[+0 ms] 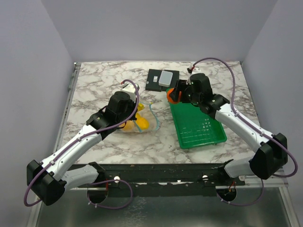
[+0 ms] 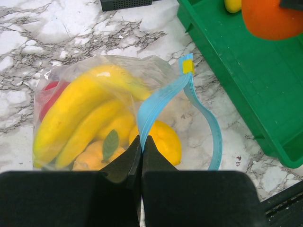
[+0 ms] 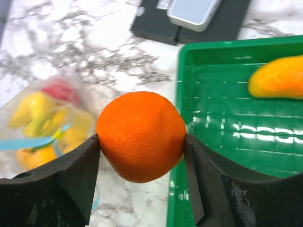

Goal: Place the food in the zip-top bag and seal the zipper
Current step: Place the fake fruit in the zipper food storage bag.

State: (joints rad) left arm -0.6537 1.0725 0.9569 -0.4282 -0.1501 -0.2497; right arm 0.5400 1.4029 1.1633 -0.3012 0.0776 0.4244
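- Zip-top bag [image 2: 156, 66], beside the green tray [image 1: 201, 130], already holds bananas [image 2: 80, 113]; room is tight.
- Orange [image 3: 141, 136], grasped by the right gripper [image 3: 141, 146] over the tray's edge, may jam or roll away.
- Zipper [image 2: 163, 97], clenched in the left gripper [image 2: 141, 144], leaves a narrow mouth.

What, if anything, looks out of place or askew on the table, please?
Nothing is spilled or damaged. The one oddity is the zipper of the zip-top bag: its light-blue halves gape unevenly, one pinched in the left claw, the other bowing out toward the green tray.
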